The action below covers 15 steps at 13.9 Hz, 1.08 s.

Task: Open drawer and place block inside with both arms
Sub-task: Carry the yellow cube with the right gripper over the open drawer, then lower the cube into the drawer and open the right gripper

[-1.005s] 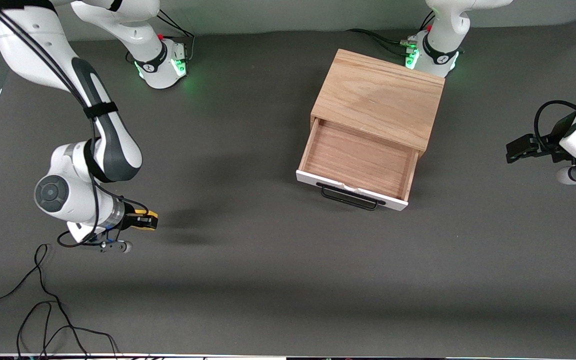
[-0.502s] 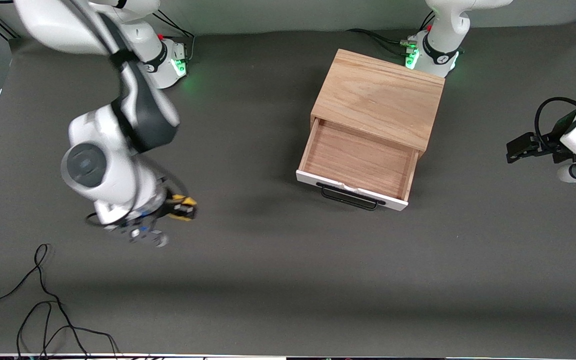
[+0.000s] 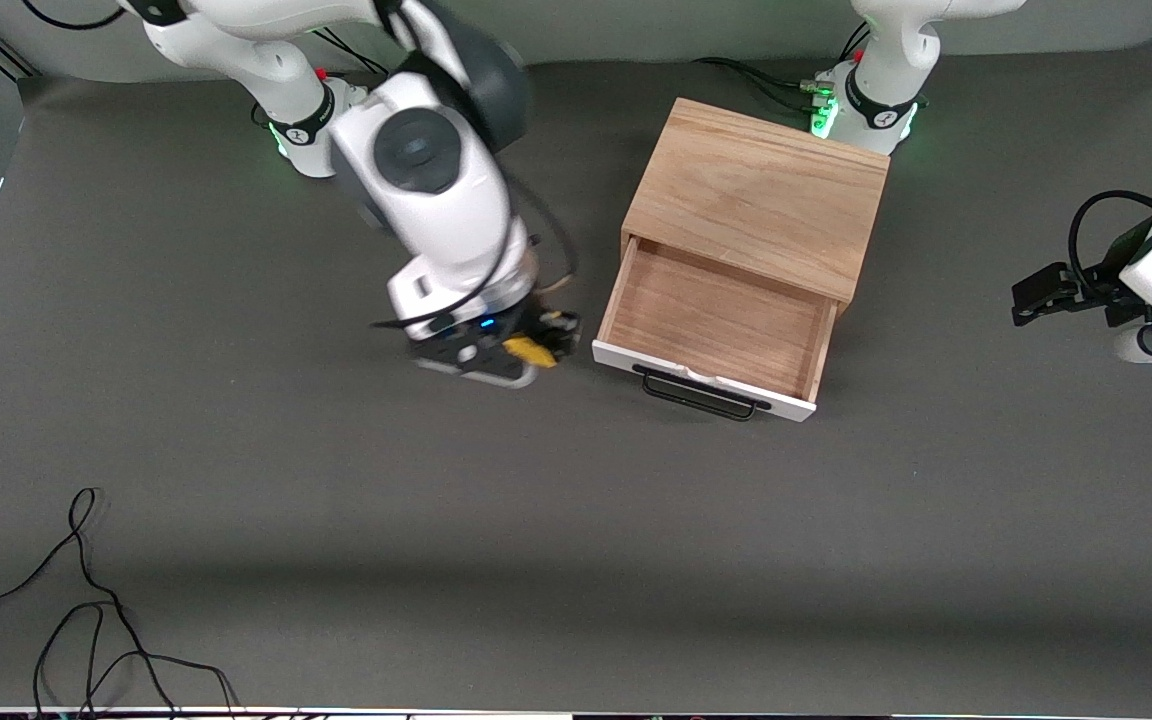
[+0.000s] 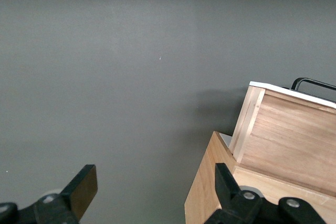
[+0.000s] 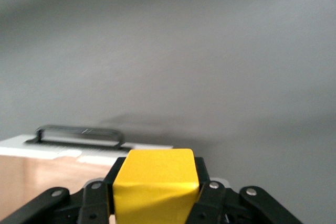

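R gripper (image 3: 536,345) w/ block (image 3: 528,350) has swung from the table's right-arm end to just beside the open drawer (image 3: 711,325).

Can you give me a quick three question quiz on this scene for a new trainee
1. True or false: the drawer is pulled open.
2. What does the right gripper hold? A) cable B) yellow block C) handle
3. The left gripper, fingers apart, waits at the left arm's end of the table, holding ____.

Key: 1 true; 2 B; 3 nothing.
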Available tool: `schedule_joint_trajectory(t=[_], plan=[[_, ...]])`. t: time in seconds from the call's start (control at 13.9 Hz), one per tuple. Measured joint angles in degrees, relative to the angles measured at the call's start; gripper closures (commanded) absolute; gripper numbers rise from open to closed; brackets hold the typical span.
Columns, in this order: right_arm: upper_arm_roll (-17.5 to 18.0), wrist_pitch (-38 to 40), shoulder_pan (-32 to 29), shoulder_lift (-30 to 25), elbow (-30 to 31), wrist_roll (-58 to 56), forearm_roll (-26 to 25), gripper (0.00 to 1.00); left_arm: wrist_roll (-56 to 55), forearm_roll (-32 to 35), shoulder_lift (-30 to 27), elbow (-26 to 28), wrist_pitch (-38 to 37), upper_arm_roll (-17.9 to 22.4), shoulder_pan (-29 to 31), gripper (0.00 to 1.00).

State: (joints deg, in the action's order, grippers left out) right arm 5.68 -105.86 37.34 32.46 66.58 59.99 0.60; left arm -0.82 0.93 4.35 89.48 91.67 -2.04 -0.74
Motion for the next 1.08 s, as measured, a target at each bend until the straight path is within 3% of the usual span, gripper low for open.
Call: schedule_joint_trajectory(t=[0.29, 0.79, 1.08], plan=[[-0.3, -6.0, 8.4, 7.9, -4.1, 7.5, -0.7, 0.67, 0.0, 0.0, 0.0, 0.0, -0.5, 0.1, 0.0, 0.0], [-0.4, -13.1, 11.7, 15.6, -5.1, 15.3, -4.0, 0.67, 0.0, 0.0, 0.0, 0.0, -1.2, 0.3, 0.0, 0.0], [-0.4, -13.4, 13.4, 16.8, -5.2, 19.1, -4.6, 0.66, 0.0, 0.1, 0.0, 0.0, -1.5, 0.3, 0.0, 0.0]])
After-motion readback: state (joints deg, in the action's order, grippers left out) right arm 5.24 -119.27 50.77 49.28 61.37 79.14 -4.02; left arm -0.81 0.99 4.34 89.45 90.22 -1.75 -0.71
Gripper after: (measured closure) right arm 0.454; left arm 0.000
